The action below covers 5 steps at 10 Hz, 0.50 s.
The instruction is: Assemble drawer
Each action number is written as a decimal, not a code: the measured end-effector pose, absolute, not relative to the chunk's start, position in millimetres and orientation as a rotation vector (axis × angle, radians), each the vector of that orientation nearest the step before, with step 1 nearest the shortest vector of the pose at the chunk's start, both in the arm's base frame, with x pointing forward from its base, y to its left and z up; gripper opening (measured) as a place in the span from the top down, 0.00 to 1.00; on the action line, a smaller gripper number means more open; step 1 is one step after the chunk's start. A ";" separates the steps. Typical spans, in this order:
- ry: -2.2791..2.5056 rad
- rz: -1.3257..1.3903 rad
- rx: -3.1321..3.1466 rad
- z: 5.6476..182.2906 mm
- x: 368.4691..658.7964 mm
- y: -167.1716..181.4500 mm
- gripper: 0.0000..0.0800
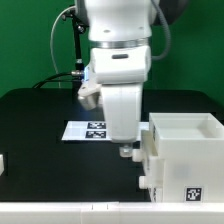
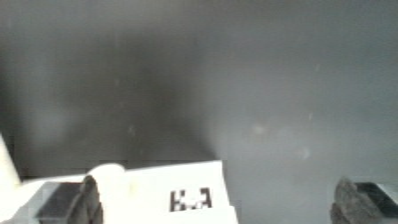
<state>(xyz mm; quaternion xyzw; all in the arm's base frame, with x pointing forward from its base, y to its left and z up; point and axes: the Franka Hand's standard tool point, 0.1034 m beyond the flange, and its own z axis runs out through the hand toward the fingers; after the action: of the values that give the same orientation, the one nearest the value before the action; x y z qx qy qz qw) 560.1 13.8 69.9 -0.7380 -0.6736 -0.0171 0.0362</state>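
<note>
End effector point(image 1: 125, 152) low beside the shell point(image 1: 182, 152), fingers spread and holding nothing.

The shell stands on the black bench point(image 1: 40, 150), open side up, at the exterior view's right; the end effector hangs just beside its near wall. In the wrist view a white tagged part point(image 2: 151, 190) with a rounded knob shows between the wide-apart fingertips point(image 2: 71, 203), unpinched. The shell looks like stiff, light, smooth plastic, likely slippery; a thin upright wall seems the best place to pinch. The marker board point(image 1: 85, 130) lies behind the shell.
</note>
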 end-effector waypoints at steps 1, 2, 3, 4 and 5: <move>-2.047 -0.049 -2.291 70.8 560.5 19.5 0.19; -2.033 -0.047 -2.304 71.2 560.6 20.2 0.19; -2.029 -0.047 -2.308 71.1 560.5 20.2 0.19; -2.037 -0.045 -2.300 70.3 560.0 16.7 0.19; -2.041 -0.042 -2.295 69.1 559.2 9.6 0.19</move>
<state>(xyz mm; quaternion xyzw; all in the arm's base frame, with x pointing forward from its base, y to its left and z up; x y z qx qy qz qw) 559.2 9.6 69.1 -0.7468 -0.6640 -0.0135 0.0348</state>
